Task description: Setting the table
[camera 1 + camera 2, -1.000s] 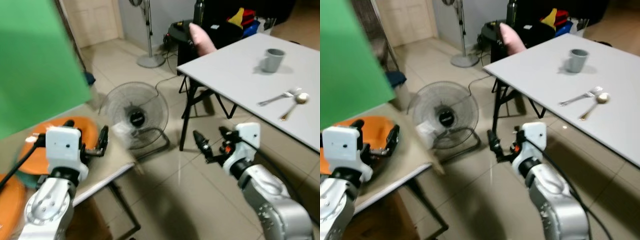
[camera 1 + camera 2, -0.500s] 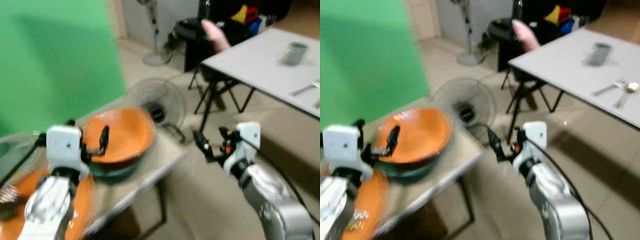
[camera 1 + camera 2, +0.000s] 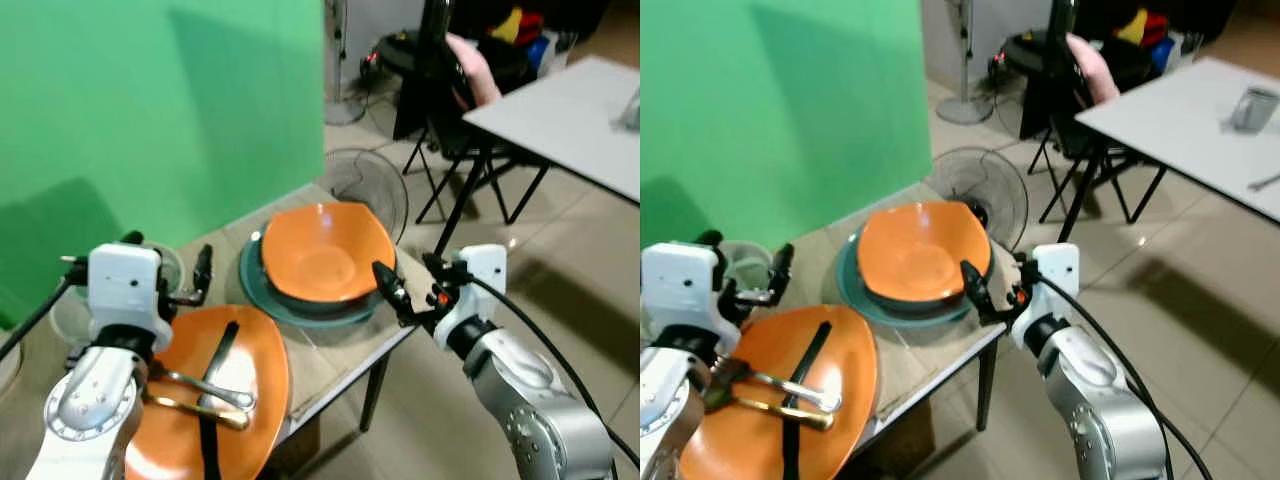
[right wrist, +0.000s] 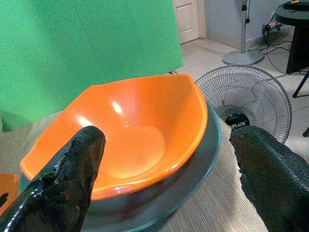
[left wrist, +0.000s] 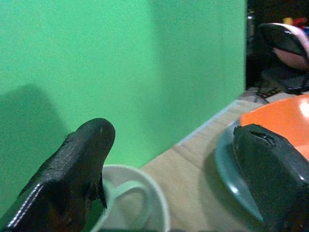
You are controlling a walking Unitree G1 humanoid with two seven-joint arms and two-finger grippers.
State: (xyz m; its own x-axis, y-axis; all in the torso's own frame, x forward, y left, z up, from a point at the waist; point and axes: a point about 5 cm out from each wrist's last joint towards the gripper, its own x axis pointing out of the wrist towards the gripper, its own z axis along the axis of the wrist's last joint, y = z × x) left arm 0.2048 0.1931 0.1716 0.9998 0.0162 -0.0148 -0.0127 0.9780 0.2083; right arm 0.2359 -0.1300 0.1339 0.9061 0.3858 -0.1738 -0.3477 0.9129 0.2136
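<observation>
Right tool [image 3: 400,298] is sitting wide open, its two black fingers spread apart and holding nothing, right at the near edge of the light wooden desk [image 3: 322,365], aimed at the square-ish orange bowl [image 4: 128,133]. From the right wrist cam the bowl sits smack between the two fingers, though they're not touching it as far as I can see. Left tool [image 3: 168,272] is open too, fingers apart with nothing in them, hovering over the desk's left side.

Closest to the robot on the desk there's a big flat orange plate [image 3: 245,405] with metal cutlery [image 3: 205,398] and a long black utensil [image 3: 212,385] lying across it. Can't tell exactly what the black one is.

Just past that plate, next to the left tool, is a clear plastic tub [image 5: 131,205]; the left wrist cam shows its rim right by one finger.

The orange bowl is stacked inside a wider dark teal plate [image 3: 262,290], and that stack sits toward the far right part of the desk, close to its edge.

Behind all this is a green backdrop screen [image 3: 150,120]. Down on the tiled floor beyond the desk there's a round wire floor fan [image 4: 248,99]. Further off to the right stands a white folding desk [image 3: 1185,115] with a grey mug [image 3: 1252,107] on it, and behind that a pedestal fan [image 3: 965,100] and some dark clutter.
</observation>
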